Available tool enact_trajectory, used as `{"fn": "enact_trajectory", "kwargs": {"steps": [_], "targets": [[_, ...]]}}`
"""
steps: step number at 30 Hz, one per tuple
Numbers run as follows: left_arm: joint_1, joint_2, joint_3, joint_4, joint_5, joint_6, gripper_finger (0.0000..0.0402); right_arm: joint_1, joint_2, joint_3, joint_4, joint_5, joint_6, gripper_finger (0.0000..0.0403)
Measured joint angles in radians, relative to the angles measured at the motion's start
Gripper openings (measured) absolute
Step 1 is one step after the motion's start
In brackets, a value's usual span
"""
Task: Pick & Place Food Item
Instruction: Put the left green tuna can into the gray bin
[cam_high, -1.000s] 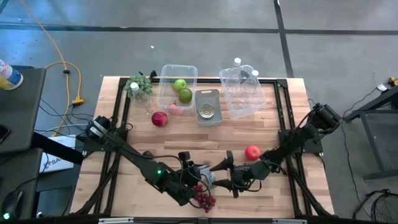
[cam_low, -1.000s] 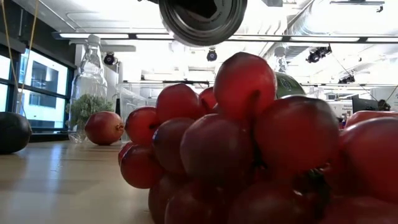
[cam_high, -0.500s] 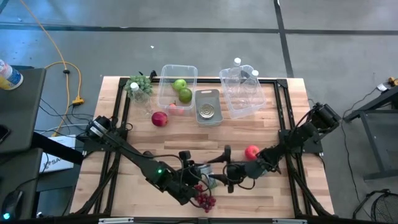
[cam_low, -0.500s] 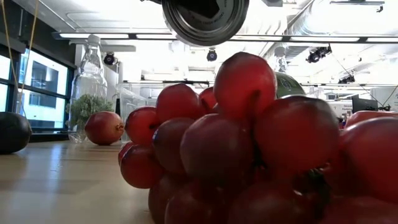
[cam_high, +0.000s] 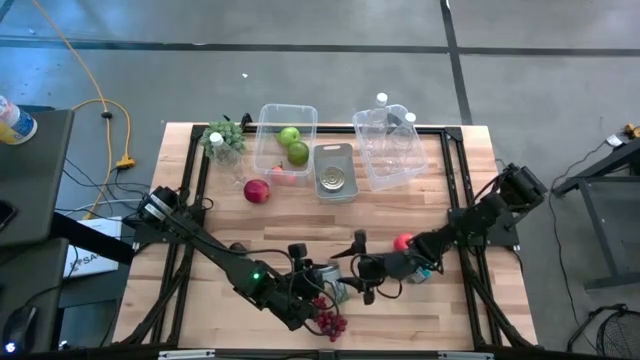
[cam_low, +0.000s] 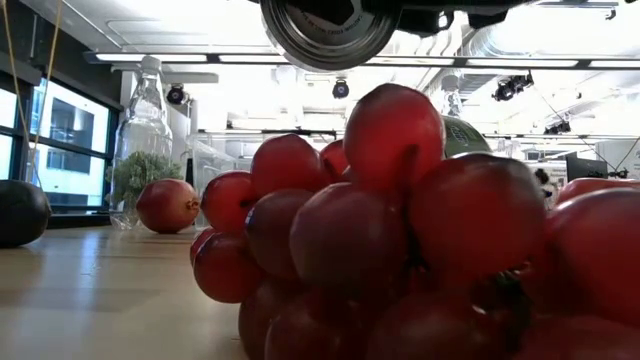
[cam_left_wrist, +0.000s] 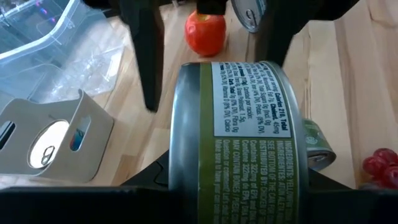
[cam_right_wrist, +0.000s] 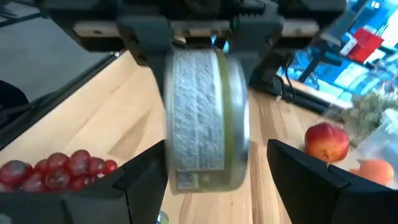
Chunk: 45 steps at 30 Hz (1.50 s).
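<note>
Low centre in the high view, our left gripper (cam_high: 322, 282) clenches the can (cam_left_wrist: 239, 134) flat-ended. Our right gripper (cam_high: 362, 275) stands released around it: we should centre the fingers (cam_right_wrist: 146, 180) before closing. Grapes (cam_high: 328, 322) lie just below on the wooden table (cam_high: 440, 190); grey floor surrounds.

red grapes (cam_low: 400, 240) fill the low view, hiding most of the table.

Can between the right tool's spread fingers
A green-labelled can (cam_right_wrist: 205, 118), clamped by the left tool (cam_right_wrist: 199, 28), sits between dark fingers (cam_right_wrist: 311, 180); red grapes (cam_right_wrist: 53, 168) and a red apple (cam_right_wrist: 326, 142) lie on the wooden table (cam_right_wrist: 112, 118)
</note>
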Motion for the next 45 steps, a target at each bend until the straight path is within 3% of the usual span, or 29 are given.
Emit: {"fn": "enact_trajectory", "kwargs": {"steps": [6, 14, 19, 25, 40, 45], "targets": [[0.0, 0.0, 0.0, 0.011, 0.003, 0.006, 0.0129, -0.013, 0.0, 0.0, -0.026, -0.008, 0.023, 0.0259], [0.0, 0.0, 0.0, 0.032, 0.018, 0.034, 0.0129, -0.017, 0.0, 0.0, -0.019, -0.117, 0.024, 0.0252], [-0.001, 0.0, 0.0, 0.038, 0.027, 0.035, 0.0129, -0.016, 0.0, 0.0, 0.001, -0.181, 0.016, 0.0214], [-0.001, 0.0, 0.0, 0.037, 0.023, 0.033, 0.0129, -0.023, 0.0, 0.0, 0.006, -0.191, -0.004, 0.0142], [0.0, 0.0, 0.0, 0.033, 0.034, 0.05, 0.013, -0.029, 0.0, 0.0, -0.018, -0.198, -0.022, 0.014], [-0.001, -0.001, 0.0, 0.037, 0.053, 0.108, 0.0169, -0.029, 0.0, 0.0, -0.033, -0.214, -0.025, 0.014]]}}
